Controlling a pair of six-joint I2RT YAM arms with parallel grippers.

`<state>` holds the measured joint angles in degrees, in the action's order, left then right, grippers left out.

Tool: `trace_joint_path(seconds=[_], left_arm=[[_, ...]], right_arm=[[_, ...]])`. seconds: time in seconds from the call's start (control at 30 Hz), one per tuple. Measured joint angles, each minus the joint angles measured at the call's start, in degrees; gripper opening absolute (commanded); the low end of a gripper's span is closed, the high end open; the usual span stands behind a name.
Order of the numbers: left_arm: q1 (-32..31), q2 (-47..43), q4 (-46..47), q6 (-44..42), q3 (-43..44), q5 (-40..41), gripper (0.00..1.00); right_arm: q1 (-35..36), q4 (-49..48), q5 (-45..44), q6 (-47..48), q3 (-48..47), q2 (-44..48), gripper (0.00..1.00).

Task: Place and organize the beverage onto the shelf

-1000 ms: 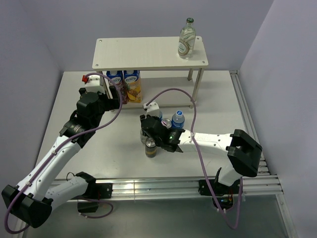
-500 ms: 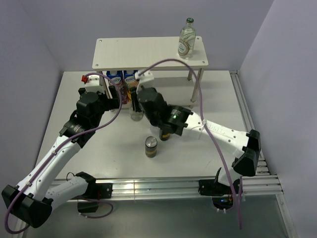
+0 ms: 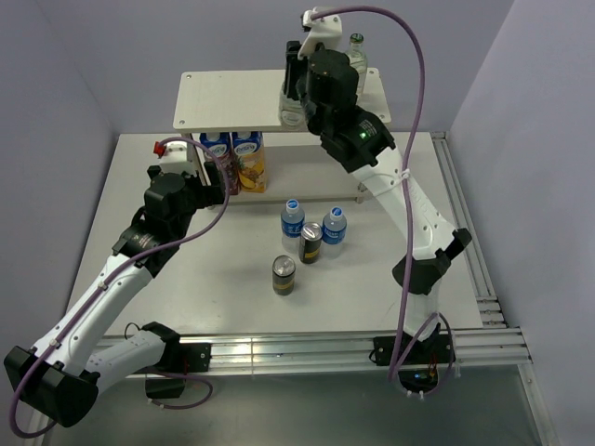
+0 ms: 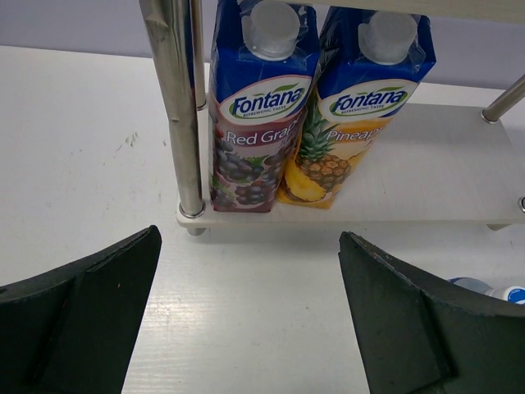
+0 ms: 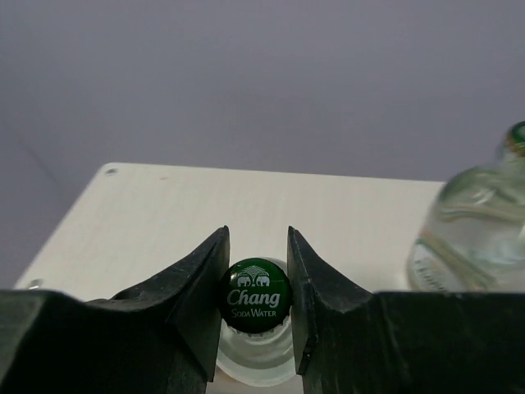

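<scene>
Nearest, well in front of the shelf [image 3: 232,100], two dark cans [image 3: 284,275] and two water bottles [image 3: 292,218] stand on the table [image 3: 353,297], not yet shelved. Closer to the shelf, the left gripper [image 4: 248,242] is spread wide and empty, facing the juice cartons [image 4: 262,98] on its lower board. Farthest, the right gripper [image 5: 257,254] pinches a glass bottle [image 5: 254,297] by its green cap over the shelf's top board, probably to pair it with the other glass bottle [image 5: 476,222]. Whether its base touches the board, I cannot tell.

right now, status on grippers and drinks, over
Right gripper shut on Chang soda water bottle, over shelf top board. Left gripper open, empty, facing juice cartons. Two water bottles, two cans on table.
</scene>
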<state>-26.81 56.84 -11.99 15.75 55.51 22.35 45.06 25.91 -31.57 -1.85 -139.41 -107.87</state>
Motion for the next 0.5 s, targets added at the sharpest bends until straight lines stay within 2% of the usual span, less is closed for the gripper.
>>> trace_joint_path(seconds=[0.17,0.5], left_arm=[[0.00,0.02,0.15,0.00,0.00,-0.02,0.96],[0.00,0.04,0.15,0.02,0.00,-0.09,0.96]], right_arm=[[-4.68,0.33,-0.48,4.11,-0.42,-0.24,0.00],[-8.46,-4.59,-0.33,8.50,-2.03,-2.51,0.00]])
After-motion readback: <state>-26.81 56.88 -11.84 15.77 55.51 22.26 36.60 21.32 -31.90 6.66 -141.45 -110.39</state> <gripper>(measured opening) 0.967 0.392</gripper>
